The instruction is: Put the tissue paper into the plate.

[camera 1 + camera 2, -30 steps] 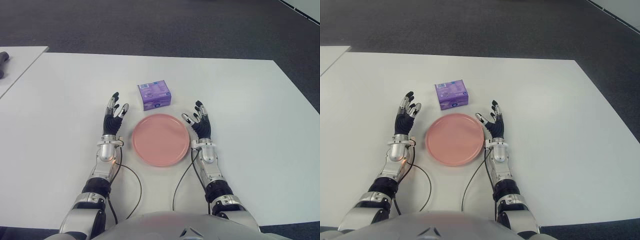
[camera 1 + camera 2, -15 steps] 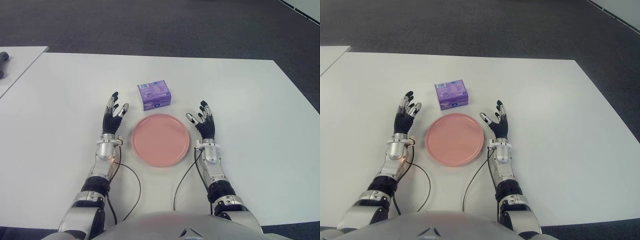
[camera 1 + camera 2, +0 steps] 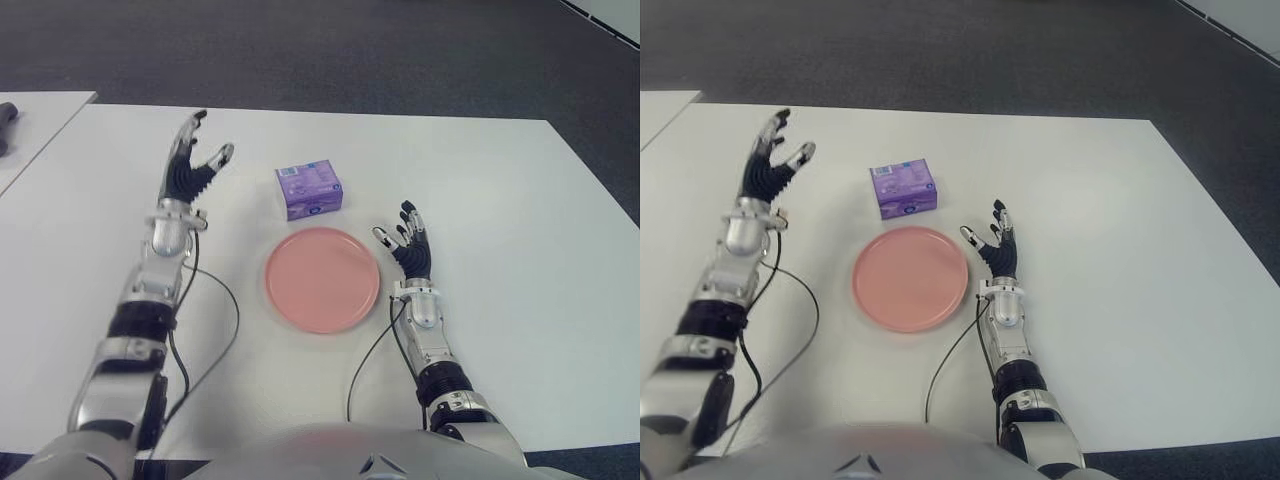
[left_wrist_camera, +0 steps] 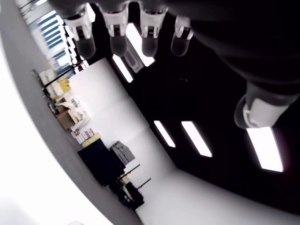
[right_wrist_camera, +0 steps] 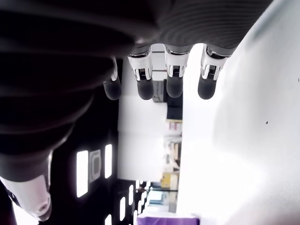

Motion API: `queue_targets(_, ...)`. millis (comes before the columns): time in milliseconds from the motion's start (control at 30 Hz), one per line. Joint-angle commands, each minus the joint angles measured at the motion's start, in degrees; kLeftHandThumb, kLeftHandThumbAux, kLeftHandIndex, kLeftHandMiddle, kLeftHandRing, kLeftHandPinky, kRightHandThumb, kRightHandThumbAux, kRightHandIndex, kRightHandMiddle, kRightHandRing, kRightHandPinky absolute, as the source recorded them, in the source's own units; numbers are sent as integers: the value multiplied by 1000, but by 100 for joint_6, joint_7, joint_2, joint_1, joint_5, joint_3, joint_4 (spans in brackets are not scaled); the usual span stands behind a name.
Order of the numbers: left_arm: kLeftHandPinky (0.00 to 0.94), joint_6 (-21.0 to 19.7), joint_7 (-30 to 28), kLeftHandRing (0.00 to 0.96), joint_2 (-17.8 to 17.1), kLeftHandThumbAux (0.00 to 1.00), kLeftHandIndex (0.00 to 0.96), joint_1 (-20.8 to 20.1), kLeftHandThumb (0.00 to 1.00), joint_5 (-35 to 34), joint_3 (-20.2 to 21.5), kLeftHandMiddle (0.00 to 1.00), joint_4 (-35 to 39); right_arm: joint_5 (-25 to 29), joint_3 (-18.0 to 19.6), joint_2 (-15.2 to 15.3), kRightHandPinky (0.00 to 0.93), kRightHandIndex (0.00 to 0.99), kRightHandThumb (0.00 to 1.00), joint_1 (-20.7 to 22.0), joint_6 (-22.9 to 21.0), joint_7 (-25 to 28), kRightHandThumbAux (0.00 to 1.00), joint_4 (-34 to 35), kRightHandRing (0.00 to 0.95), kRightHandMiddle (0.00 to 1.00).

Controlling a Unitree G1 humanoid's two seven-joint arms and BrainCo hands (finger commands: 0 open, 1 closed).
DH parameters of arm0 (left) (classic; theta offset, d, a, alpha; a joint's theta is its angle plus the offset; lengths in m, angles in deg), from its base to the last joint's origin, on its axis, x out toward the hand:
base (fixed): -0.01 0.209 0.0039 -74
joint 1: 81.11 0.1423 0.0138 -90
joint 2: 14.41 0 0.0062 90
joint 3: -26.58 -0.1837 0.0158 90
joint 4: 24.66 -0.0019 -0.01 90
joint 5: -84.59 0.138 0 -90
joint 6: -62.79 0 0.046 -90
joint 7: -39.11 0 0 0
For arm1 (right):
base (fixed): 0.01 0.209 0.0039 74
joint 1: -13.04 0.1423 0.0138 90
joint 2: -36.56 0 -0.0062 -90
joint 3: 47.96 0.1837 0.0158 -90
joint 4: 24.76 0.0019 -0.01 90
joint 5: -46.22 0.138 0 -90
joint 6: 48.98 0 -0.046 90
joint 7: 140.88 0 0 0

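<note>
**Both hands empty, tissue pack on the table behind the plate**

Your left hand's fingers are spread and straight, thumb held apart, grasping nothing; the wrist camera sees the fingertips against a room with boxes along the wall and a ceiling with strip lights. In the head camera, that left hand is lifted in the upper left of the frame, palm turned toward the centre, well apart from everything on the table.

Your right hand's fingers are likewise released and extended, with nothing between them. The right hand shows just right of centre, close beside the right edge of the plate; you cannot tell from the pictures whether it touches the table.

The small purple rectangular pack of tissue paper sits on the white table, slightly above the centre of the frame. It lies just beyond the far rim of the round, flat, salmon-pink plate, near it but not on it. The plate fills the centre of the frame between the two forearms and holds nothing.

Thin black cables trail from each wrist across the tabletop toward the bottom of the frame.
</note>
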Motion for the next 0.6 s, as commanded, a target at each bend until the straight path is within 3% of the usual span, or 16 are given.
queue_targets(33, 0, -250, -186, 0, -121, 403, 0, -374, 131, 338, -318, 0, -409, -106, -45, 1, 0, 0, 109, -45, -118, -102, 621, -255, 0, 0)
queue_targets(600, 0, -224, 577, 0, -460, 342, 0, -1550, 172, 2073, -1529, 0, -1528, -11, -112, -66, 0, 0, 81, 125, -54, -44, 663, -680, 0, 0)
